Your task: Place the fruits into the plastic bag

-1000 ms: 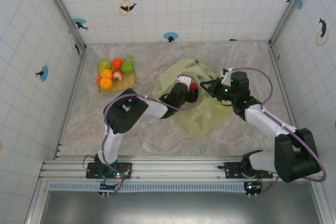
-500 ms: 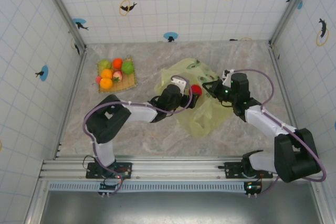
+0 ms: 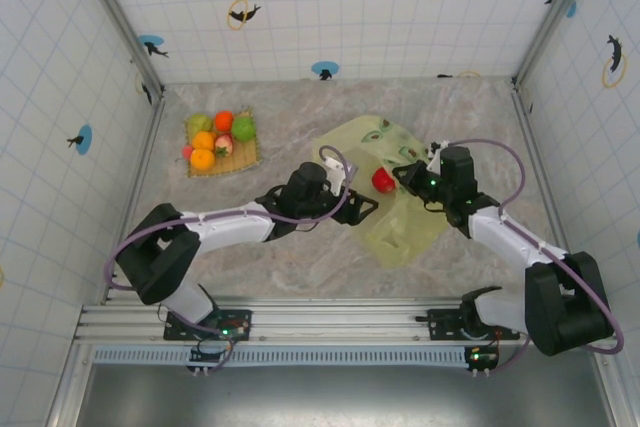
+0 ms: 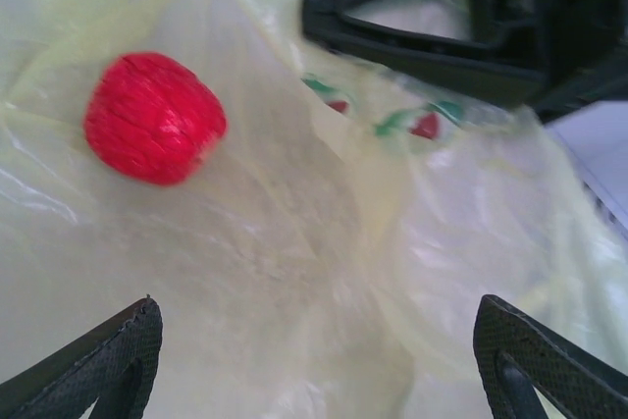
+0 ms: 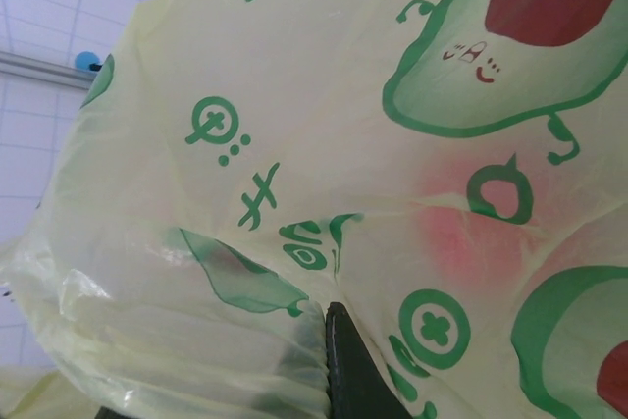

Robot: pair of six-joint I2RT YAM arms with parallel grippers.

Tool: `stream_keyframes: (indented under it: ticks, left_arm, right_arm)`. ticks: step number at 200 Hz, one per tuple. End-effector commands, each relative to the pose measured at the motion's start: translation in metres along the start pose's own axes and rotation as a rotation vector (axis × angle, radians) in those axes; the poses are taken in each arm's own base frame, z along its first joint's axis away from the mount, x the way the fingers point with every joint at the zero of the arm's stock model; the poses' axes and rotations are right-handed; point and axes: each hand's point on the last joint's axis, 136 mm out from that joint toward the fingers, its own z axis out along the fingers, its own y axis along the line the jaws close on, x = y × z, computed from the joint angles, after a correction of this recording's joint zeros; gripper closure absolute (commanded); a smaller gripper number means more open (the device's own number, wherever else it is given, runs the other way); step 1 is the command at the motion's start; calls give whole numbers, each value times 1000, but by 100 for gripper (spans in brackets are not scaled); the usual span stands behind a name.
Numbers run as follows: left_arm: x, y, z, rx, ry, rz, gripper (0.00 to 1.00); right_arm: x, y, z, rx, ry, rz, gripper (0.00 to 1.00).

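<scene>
The left gripper [image 3: 355, 205] hangs with its jaws wide apart and nothing between them. In the left wrist view its two dark fingertips [image 4: 110, 360] sit at the bottom corners, with only pale plastic in the gap. Just beyond them, up and to the left in that view, lies the red fruit [image 4: 152, 117], round and finely ribbed. It rests on the crumpled film of the plastic bag [image 4: 294, 272], clear of both fingers. From above, the red fruit [image 3: 382, 180] sits just past the left gripper's tips, between it and the right gripper [image 3: 404, 175].

The right gripper is closed on the plastic bag [image 3: 405, 227] at its upper edge, right beside the fruit. In the right wrist view the film puckers where it meets the dark finger [image 5: 343, 370]. The rest of the sheet spreads out taut above, with its green avocado prints. A soft red blush [image 5: 461, 233] shows through the plastic there; I cannot tell its outline.

The bag lies spread on the marbled table [image 3: 300, 267], yellow-green and translucent. Well apart from both grippers, at the far left, the other fruits [image 3: 204, 140] are bunched together on the tan woven mat [image 3: 250, 155] — orange, green, yellow-green and a little red.
</scene>
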Motion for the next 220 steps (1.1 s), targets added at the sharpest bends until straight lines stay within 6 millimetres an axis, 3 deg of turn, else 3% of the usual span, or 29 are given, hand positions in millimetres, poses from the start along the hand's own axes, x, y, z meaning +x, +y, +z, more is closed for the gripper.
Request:
stream_keyframes:
  ticks: [1,73,103,128,142,165,180,189,194,202,220]
  left_arm:
    - [12,-22,-13,94,65,36,16]
    - [-2,-86,-54,395,132,81,13]
    - [-28,-105,-78,481,80,109,12]
    - [-59,-98,-96,453,-10,91,12]
    - [-80,-82,-106,381,-75,56,13]
    - [-117,-32,-129,198,-205,-45,13]
    - [-138,14,-147,14,-292,-124,13]
    - [-139,50,-157,-120,-325,-194,13]
    - [-142,78,-170,-206,-359,-242,13]
    - [-153,105,-191,-318,-418,-285,13]
    - [-145,170,-229,-560,-479,-391,12]
  right_arm:
    - [-18,12,-4,15,-43,-64,100]
    - [-23,8,2,89,3,-160,100]
    - [-27,6,8,99,-1,-164,100]
    - [-27,7,15,79,2,-143,100]
    - [-28,7,17,65,-9,-125,100]
    - [-32,9,18,29,-55,-67,100]
    - [-33,12,22,6,-78,-31,100]
    - [-34,15,25,-4,-83,-26,100]
    - [-34,16,27,-7,-81,-25,100]
    - [-33,19,31,-7,-75,-31,100]
    - [-30,26,40,-3,-57,-63,100]
